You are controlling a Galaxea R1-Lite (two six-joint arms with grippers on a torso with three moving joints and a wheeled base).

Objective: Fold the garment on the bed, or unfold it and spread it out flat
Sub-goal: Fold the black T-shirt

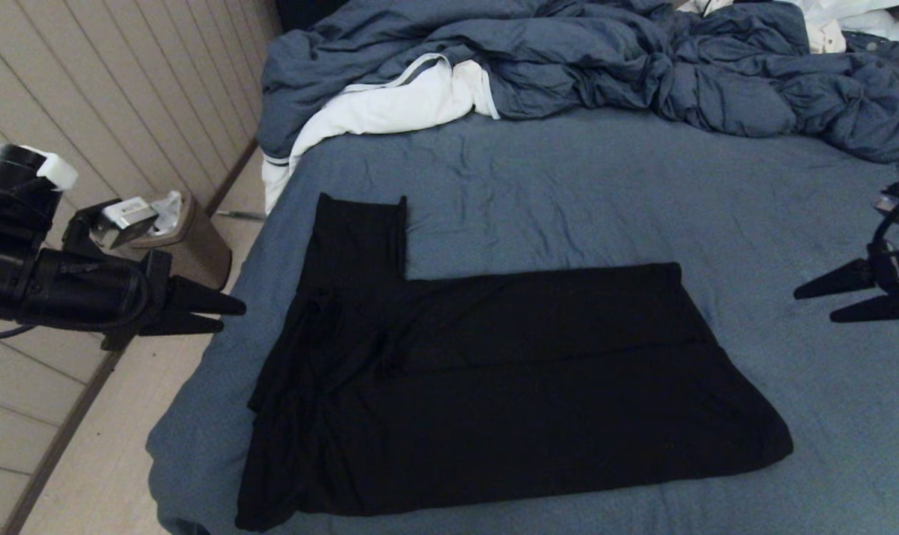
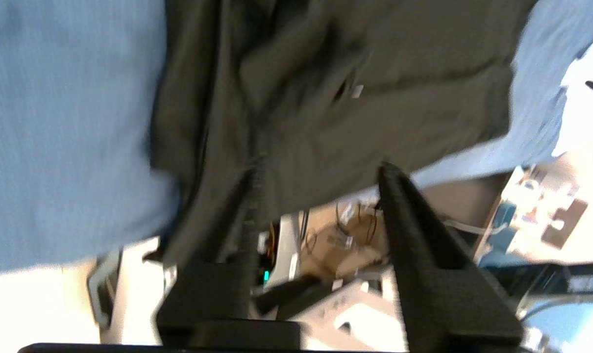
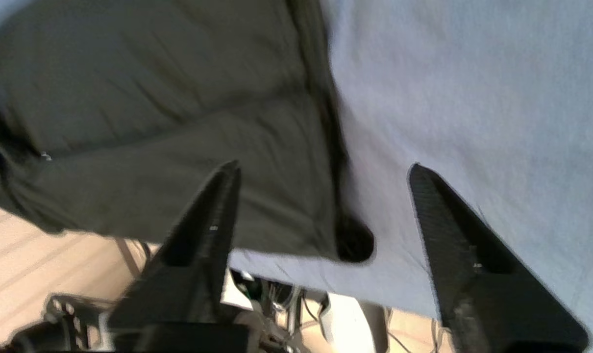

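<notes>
The garment lies on the bed as a black, roughly L-shaped fold, its plain side up, with one narrow part reaching toward the far left. My left gripper hovers off the bed's left edge, level with that shirt's left side, open and empty. Over the bed's right side, my right gripper hangs clear of the shirt, open and empty. The left wrist view shows the garment beyond the left gripper. In the right wrist view a shirt corner lies on the sheet past the right gripper.
A crumpled blue-grey duvet is heaped across the far end of the bed, with a white cloth at its left. A brown bin stands on the floor by the panelled wall, left of the bed.
</notes>
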